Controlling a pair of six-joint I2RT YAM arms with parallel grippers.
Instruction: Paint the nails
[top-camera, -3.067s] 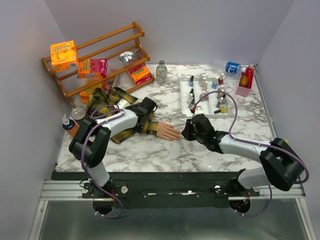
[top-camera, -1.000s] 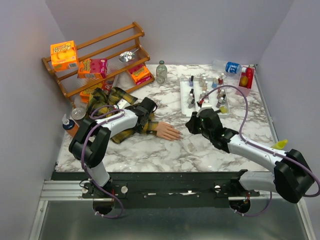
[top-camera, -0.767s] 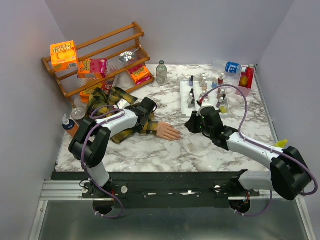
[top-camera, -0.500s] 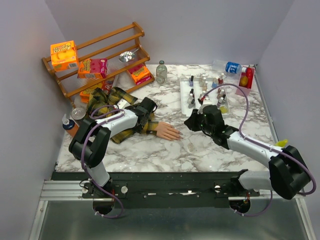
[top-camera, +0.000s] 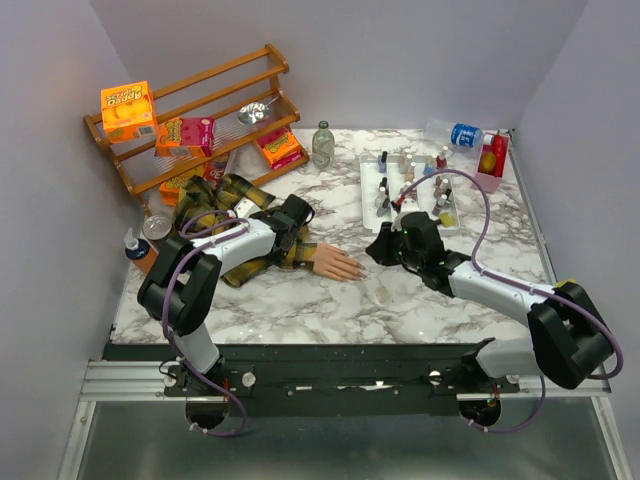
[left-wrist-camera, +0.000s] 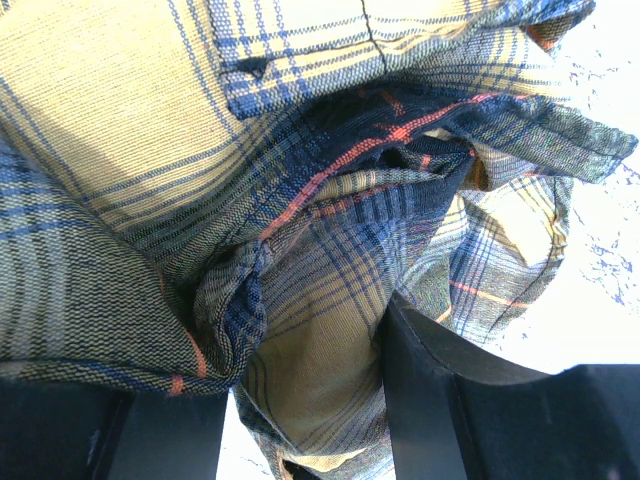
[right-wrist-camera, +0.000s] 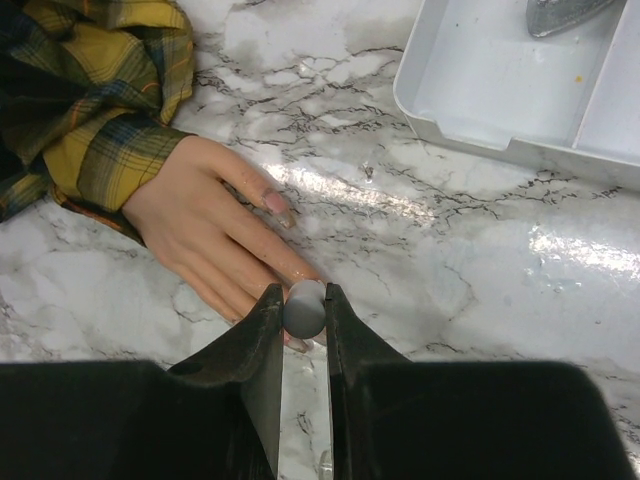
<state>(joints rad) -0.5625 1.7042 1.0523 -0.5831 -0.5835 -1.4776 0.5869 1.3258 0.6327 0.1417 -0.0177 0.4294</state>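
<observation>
The nails were on the mannequin hand, which lay flat just left of the tabletop's middle, sticking out of the plaid sleeve. Your right gripper was clamped on a grey stub right over the fingertips. Your left gripper had sleeve cloth pinched between its fingers. The tray sat nearby, toward the far edge.

Bright, even light, white glare on the marble table, soft shadows.
</observation>
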